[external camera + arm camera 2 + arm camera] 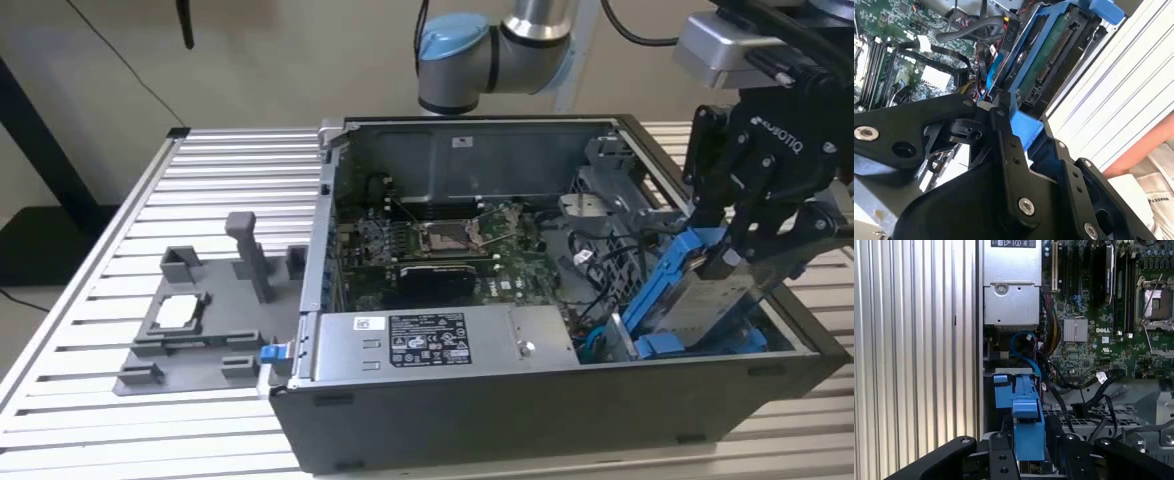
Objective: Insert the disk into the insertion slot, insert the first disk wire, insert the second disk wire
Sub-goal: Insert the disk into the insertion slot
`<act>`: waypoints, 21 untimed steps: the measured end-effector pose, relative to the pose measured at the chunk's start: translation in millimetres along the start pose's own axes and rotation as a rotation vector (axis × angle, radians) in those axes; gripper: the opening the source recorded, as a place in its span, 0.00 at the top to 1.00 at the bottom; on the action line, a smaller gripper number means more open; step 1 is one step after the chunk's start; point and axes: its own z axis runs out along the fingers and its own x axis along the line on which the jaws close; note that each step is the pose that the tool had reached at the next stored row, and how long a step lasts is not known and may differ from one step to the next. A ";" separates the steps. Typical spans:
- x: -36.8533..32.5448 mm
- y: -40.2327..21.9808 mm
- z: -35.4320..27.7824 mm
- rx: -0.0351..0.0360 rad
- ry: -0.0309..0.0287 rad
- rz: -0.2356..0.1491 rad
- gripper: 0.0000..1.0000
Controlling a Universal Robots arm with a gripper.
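Note:
My gripper (743, 255) is shut on the disk (697, 290), a silver drive in a bright blue frame. The disk stands tilted in the case's near corner on the exterior view's right, its lower end down in the insertion slot (771, 328), its upper end leaning out toward the case's wall. In the second wrist view the gripper (1026, 122) clamps the blue frame, and the disk's connector edge (1054, 55) faces the loose black wires (974, 27). In the first wrist view the gripper (1029, 434) holds the blue frame (1026, 412) beside black and blue wires (1089, 390).
The open computer case (534, 410) holds a green motherboard (454, 245) and a grey power-supply box (427, 335). A grey fixture tray (200, 320) lies on the slatted table (80, 300) at the exterior view's left. The arm's base (481, 50) stands behind the case.

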 end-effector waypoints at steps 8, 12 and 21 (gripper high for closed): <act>0.0 2.0 11.5 0.0093 -0.0108 0.000 0.51; -0.5 4.4 14.5 0.0141 -0.0168 0.000 0.67; -0.5 7.8 12.1 0.0231 -0.0265 -0.001 0.66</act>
